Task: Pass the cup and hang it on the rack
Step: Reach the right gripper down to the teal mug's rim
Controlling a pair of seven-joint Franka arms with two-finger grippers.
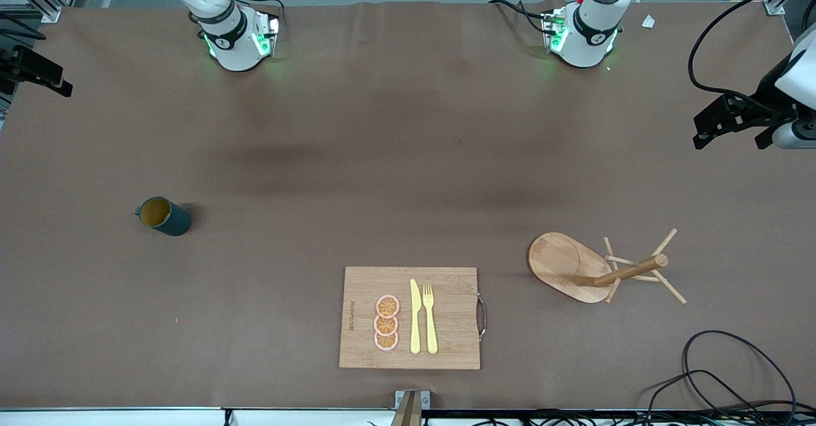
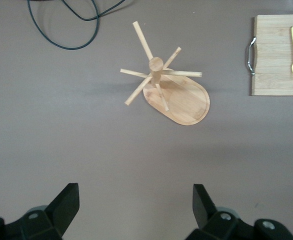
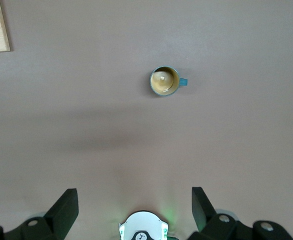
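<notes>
The cup [image 1: 164,215], a small dark teal mug with a yellowish-brown interior and a loop handle, stands upright on the brown table [image 1: 357,158] toward the right arm's end. The rack [image 1: 596,268], a light wooden mug tree with an oval flat base, a thick central post and thin angled pegs, stands toward the left arm's end, well apart from the cup. Between them, nearer the front camera, lies a rectangular bamboo cutting board [image 1: 452,343] with a metal handle, carrying three orange slices [image 1: 386,323], a yellow knife [image 1: 415,316] and a yellow fork [image 1: 429,317]. The right gripper [image 3: 135,206] hangs high over the table above the cup, fingers released and empty. The left gripper [image 2: 136,205] hangs high over the table above the rack, fingers released and empty. Black cables [image 1: 720,375] lie near the table's edge.
</notes>
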